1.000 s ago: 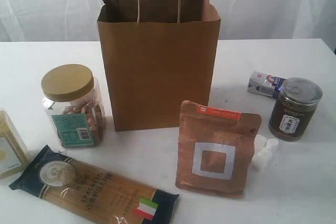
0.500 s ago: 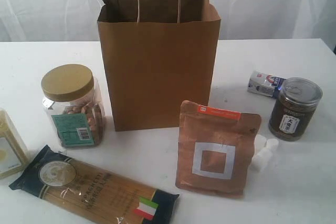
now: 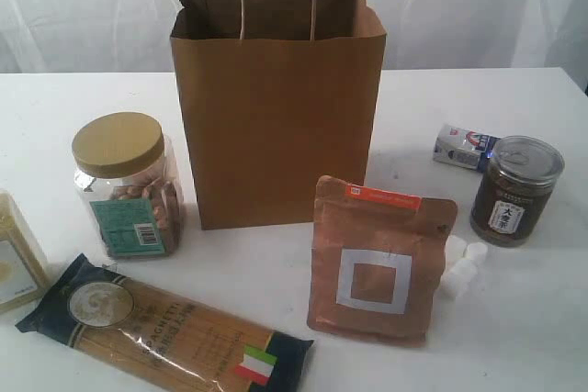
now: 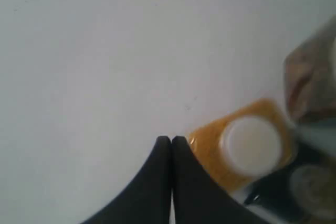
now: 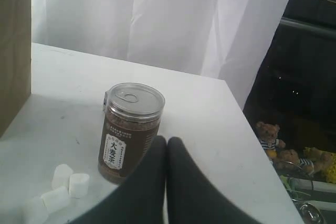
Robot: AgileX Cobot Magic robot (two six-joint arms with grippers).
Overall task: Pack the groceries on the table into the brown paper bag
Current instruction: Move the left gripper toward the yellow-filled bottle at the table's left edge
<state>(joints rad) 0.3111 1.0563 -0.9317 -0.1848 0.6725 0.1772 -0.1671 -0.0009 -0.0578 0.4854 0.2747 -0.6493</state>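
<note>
Nothing has moved since the earlier frames; every item on the white table [image 3: 514, 337] lies as it did. The left pincer [image 4: 171, 139] is closed, its two black fingers pressed together, holding nothing. It hangs above the tabletop, and the pale box [image 4: 244, 148] with its round white top is just beside the tips, not touching them as far as I can see. Beyond the box, farther from this pincer, the tan-lidded nut jar [image 4: 312, 82] and the dark end of the spaghetti packet [image 4: 294, 192] appear, both blurred.

The right pincer [image 5: 166, 140] is also closed and empty. The dark silver-lidded jar [image 5: 128, 129] stands upright just ahead of its tips. White marshmallows [image 5: 63, 187] lie near the jar, to one side of this pincer, and the brown paper bag [image 5: 13, 51] is farther off on that same side.

From the exterior view the bag stands upright and open at the middle of the table. The copper pouch [image 3: 377, 263] stands in front of it, touching the marshmallows, and the small white-blue carton [image 3: 464, 147] lies just behind the dark jar. Both pincers are outside this view.
</note>
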